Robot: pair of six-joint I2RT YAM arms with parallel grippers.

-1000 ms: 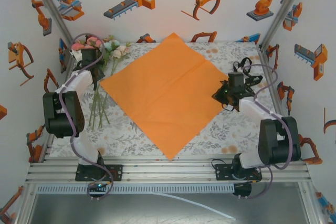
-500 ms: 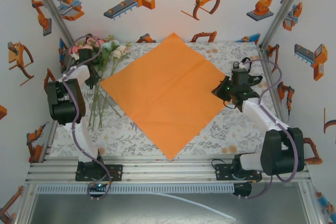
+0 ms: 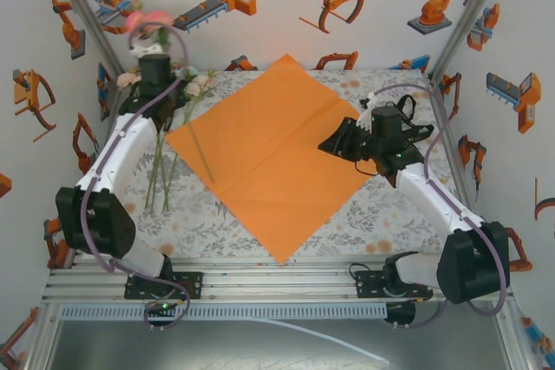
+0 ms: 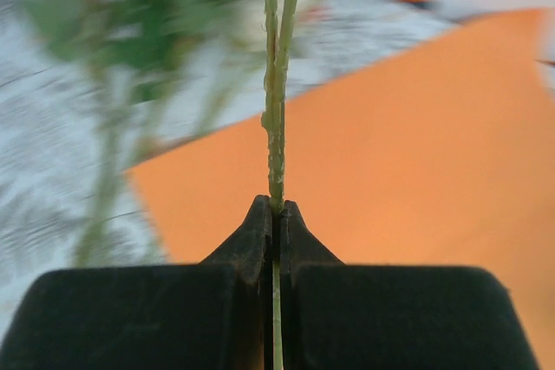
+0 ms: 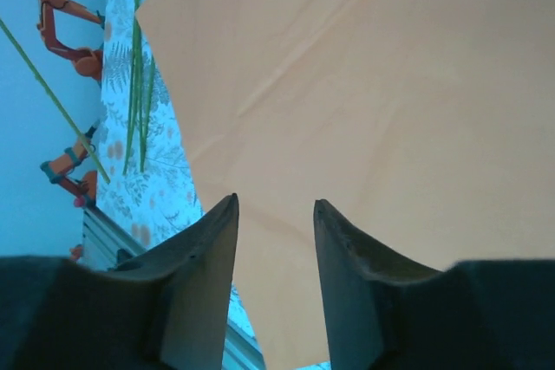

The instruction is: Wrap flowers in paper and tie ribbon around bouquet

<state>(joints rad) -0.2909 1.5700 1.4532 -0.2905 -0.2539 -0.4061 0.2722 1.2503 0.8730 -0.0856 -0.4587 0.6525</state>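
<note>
The paper (image 3: 277, 149) is a large, plain, bright orange sheet lying flat on the surface (image 3: 381, 205), turned so that its corners point toward the far, near, left and right sides; faint fold creases cross it. The left end effector (image 4: 276, 205) is closed tight on a thin green stem (image 4: 275, 127), which runs straight up from between the pinched fingers, with the orange sheet behind it. From above, this arm reaches to the far left corner, and a pink bloom (image 3: 147, 22) shows raised and blurred above it, while a long thin green stem slants down over the left corner of the paper. The rest of the flowers (image 3: 195, 86) lie on the surface just left of the sheet, white and pale pink heads toward the far side and their long green stems (image 3: 158, 175) trailing toward the near side. The right end effector (image 3: 334, 145) hangs over the right part of the paper, its fingers (image 5: 217, 240) standing moderately apart with nothing between them but the orange sheet below.
</note>
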